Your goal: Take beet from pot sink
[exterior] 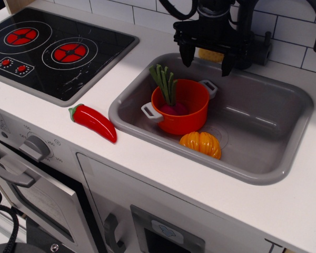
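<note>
White tiles back the desk (147, 47), a toy kitchen counter with a black hob (52, 50) at ten o'clock. At centre, the grey sink (274, 116) holds the orange-red pot (185, 118); the beet (171, 103) sits inside it, leaves upright. An orange pumpkin (201, 144) touches the pot at five o'clock. A red chili (92, 122) lies on the desk at nine o'clock. The hand (206, 59) hangs above the pot at one o'clock, fingers spread, empty.

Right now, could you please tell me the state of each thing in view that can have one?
gripper: open, empty, hovering above the sink's back edge.
beet: inside the pot, leaves sticking up over the rim.
pot: upright in the sink, no lid.
pumpkin: lying in the sink against the pot.
chili pepper: lying on the counter.
sink: dry.
</note>
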You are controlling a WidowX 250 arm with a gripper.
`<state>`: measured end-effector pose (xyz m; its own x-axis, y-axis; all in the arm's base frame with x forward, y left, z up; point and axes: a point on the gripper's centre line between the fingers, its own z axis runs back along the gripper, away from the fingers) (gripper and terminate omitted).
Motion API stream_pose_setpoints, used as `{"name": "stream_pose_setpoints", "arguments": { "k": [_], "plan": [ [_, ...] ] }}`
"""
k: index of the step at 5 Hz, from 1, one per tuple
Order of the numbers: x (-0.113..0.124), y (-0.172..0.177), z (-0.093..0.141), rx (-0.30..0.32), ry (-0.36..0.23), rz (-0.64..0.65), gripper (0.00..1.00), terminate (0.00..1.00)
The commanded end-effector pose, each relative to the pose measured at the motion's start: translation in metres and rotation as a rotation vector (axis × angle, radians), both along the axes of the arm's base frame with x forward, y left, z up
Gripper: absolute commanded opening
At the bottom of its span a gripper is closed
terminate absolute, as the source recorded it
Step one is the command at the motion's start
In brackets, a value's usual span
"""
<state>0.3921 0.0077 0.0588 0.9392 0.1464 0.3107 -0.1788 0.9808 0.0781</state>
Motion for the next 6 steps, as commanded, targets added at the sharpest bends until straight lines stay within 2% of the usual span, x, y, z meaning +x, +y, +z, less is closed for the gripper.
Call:
{"name": "stream_pose_setpoints", "arguments": {
  "k": [1, 2, 3, 4, 5, 6],
  "plan": [
    [0.000, 0.000, 0.000, 0.000, 0.000, 0.000, 1.00, 0.00],
    [-0.007, 0.012, 0.010, 0.030, -0.065, -0.019, 1.00, 0.00],
    [-0.023, 0.021, 0.022, 0.054, -0.080, -0.050, 1.00, 0.00],
    [-0.032, 0.033, 0.034, 0.098, -0.044, -0.044, 1.00, 0.00],
    [-0.041, 0.046, 0.045, 0.093, -0.045, -0.021, 1.00, 0.00],
    [-0.045, 0.055, 0.043, 0.077, 0.003, 0.083, 1.00, 0.00]
  ]
}}
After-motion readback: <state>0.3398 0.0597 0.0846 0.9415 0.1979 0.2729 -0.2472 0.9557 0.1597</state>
